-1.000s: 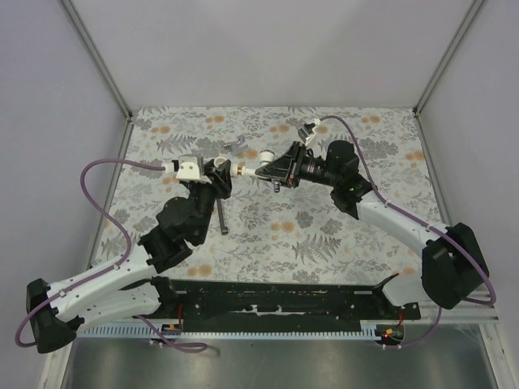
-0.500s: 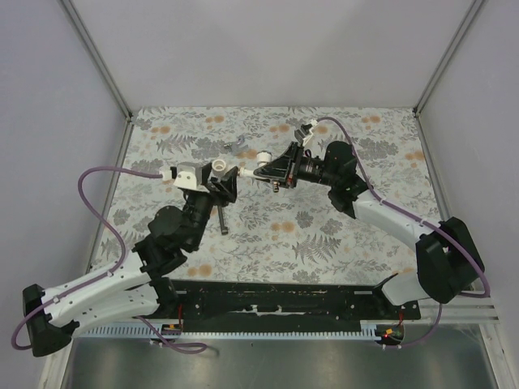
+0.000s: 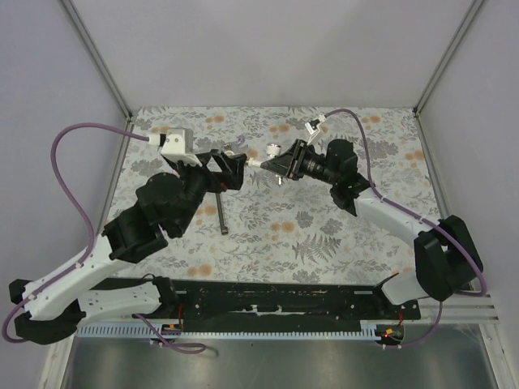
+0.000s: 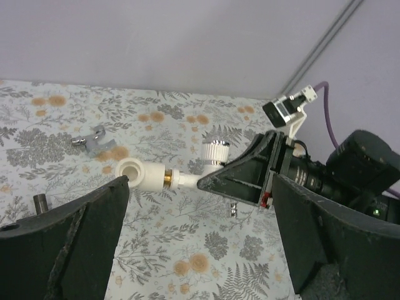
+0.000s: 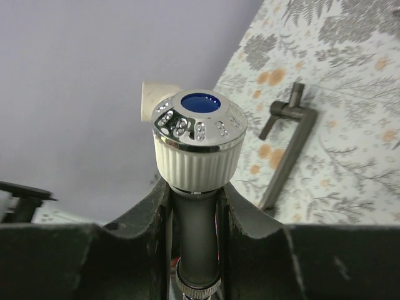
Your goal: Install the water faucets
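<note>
Only right wrist shows faucet [image 5: 199,147] blue-topped.

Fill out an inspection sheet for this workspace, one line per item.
Surface: floral table cover, flat, no spills seen.
Job's things: one water faucet, white with a brass joint and a ribbed knob, held above the cover; no second one seen.
Clutter: dark T-shaped tool lying on the cover; small grey metal piece farther back.
Grippers: right gripper shut on the water faucet; left gripper with fingers wide open, facing the faucet, not touching it.
Cables: purple cable looping from the left wrist, another from the right.
Surroundings: pale walls with metal frame posts; black rail at the near edge.
</note>
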Controlling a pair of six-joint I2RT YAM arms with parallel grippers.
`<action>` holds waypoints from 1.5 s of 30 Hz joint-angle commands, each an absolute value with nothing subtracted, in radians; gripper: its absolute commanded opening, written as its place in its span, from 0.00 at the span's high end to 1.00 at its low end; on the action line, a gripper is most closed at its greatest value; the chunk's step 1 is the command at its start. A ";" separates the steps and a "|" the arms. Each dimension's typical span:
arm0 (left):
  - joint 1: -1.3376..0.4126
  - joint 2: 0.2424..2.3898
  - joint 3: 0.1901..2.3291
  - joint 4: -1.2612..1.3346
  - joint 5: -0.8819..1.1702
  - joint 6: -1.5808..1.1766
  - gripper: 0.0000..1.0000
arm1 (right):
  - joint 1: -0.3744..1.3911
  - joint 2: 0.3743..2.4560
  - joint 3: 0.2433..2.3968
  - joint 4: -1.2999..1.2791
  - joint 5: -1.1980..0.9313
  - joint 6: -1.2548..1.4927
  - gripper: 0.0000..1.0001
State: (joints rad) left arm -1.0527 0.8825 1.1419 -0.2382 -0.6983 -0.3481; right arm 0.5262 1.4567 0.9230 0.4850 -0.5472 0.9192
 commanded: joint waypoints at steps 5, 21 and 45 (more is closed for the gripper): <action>-0.738 1.100 1.450 -0.807 -0.315 -0.689 0.01 | 0.528 1.359 0.943 0.483 -0.538 0.421 1.00; -0.526 1.108 1.255 -0.589 -0.017 -1.000 0.04 | 0.528 1.324 0.868 0.707 -0.637 0.333 1.00; -0.502 1.031 1.058 -0.284 0.061 -1.299 0.47 | 0.529 1.328 0.841 0.796 -0.666 0.383 1.00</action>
State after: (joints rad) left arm -0.5053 1.0611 1.0843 -0.3759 0.0319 -1.2312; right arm 0.5262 1.3598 0.8417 0.7013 -0.6586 0.3748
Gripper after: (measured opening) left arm 0.638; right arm 0.333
